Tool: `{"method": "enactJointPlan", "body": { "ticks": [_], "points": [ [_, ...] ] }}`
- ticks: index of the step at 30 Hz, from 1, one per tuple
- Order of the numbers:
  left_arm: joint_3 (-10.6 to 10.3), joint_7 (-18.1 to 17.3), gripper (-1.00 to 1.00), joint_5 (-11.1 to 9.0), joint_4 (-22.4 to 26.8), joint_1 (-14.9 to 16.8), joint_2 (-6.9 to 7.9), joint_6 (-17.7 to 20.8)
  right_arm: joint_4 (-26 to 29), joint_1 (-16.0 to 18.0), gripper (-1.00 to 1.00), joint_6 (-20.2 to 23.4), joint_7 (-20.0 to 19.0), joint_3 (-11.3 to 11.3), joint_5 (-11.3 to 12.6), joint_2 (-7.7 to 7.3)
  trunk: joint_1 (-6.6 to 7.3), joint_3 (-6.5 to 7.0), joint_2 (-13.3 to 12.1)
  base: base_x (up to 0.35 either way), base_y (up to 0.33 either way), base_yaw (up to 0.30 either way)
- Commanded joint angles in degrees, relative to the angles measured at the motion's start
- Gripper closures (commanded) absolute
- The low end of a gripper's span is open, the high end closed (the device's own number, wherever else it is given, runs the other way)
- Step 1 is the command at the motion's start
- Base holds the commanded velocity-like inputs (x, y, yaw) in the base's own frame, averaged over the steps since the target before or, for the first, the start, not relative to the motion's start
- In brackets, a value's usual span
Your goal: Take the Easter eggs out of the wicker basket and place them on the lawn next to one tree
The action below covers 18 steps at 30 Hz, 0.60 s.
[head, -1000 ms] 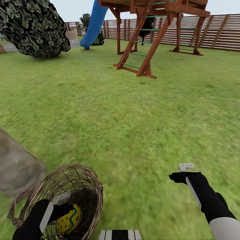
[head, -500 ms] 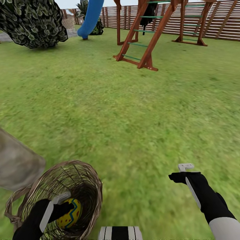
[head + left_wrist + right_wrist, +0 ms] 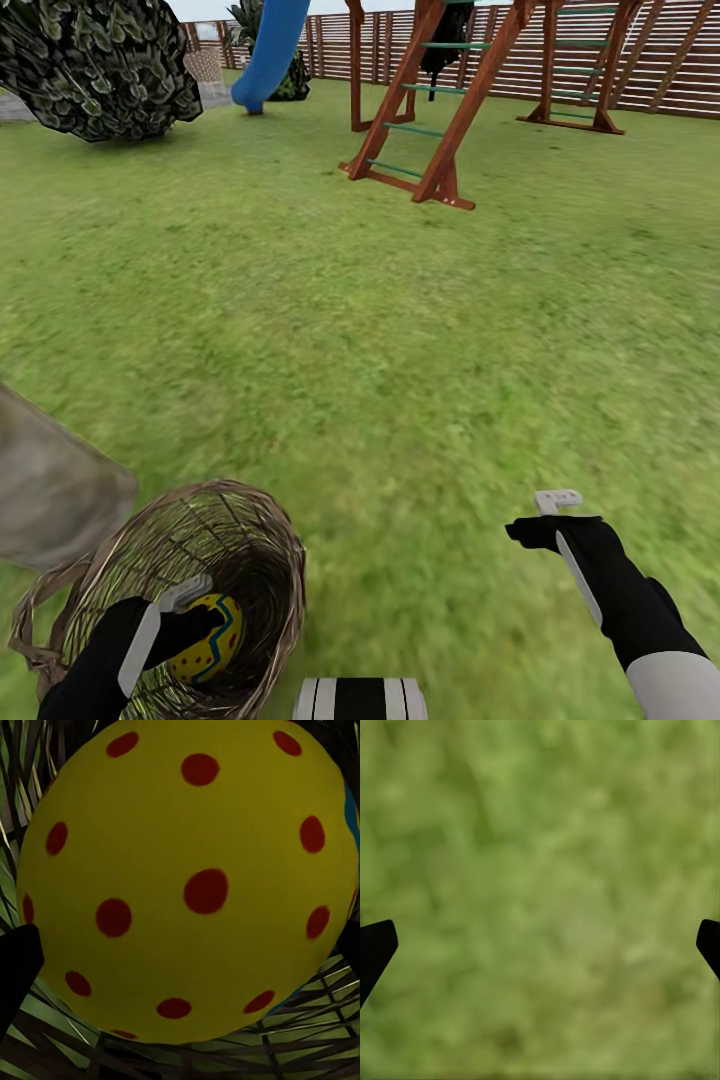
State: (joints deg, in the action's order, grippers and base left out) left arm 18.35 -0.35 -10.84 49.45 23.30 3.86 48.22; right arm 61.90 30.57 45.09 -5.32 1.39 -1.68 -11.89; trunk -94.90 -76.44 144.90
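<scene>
The lawn (image 3: 400,330) is wide, flat and green, with a wooden fence (image 3: 660,60) at the far end, a play tower (image 3: 450,100) with a blue slide (image 3: 265,55), and a dark leafy bush (image 3: 95,65). A grey trunk (image 3: 50,490) stands just beside the basket (image 3: 255,545). The basket lies tilted, its opening turned toward the robot. Inside it, the left gripper (image 3: 195,612) reaches an egg (image 3: 187,881), yellow with red dots; the fingers seem to touch its sides, but I cannot tell if they pinch it. Its long axis is unclear. The right gripper (image 3: 540,937) hangs over grass, fingers spread.
</scene>
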Motion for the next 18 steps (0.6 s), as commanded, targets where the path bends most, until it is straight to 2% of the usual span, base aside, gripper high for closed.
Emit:
{"method": "enactJointPlan", "body": {
  "ticks": [1, 18],
  "points": [
    [0.17, 0.08, 1.00, 2.05, 0.03, -0.01, 0.01, 0.29, 0.06, 0.02, -1.00, 0.26, -0.39, 0.09, -0.21, 0.01, 0.00, -0.05, 0.01, 0.000, 0.000, 0.000],
    [0.11, 0.17, 1.00, 2.05, 0.03, -0.01, -0.07, 0.31, -0.55, 0.02, -1.00, -0.01, -0.57, -0.03, -0.85, -0.03, 0.00, -0.05, 0.01, 0.000, 0.000, 0.000]
  ]
}}
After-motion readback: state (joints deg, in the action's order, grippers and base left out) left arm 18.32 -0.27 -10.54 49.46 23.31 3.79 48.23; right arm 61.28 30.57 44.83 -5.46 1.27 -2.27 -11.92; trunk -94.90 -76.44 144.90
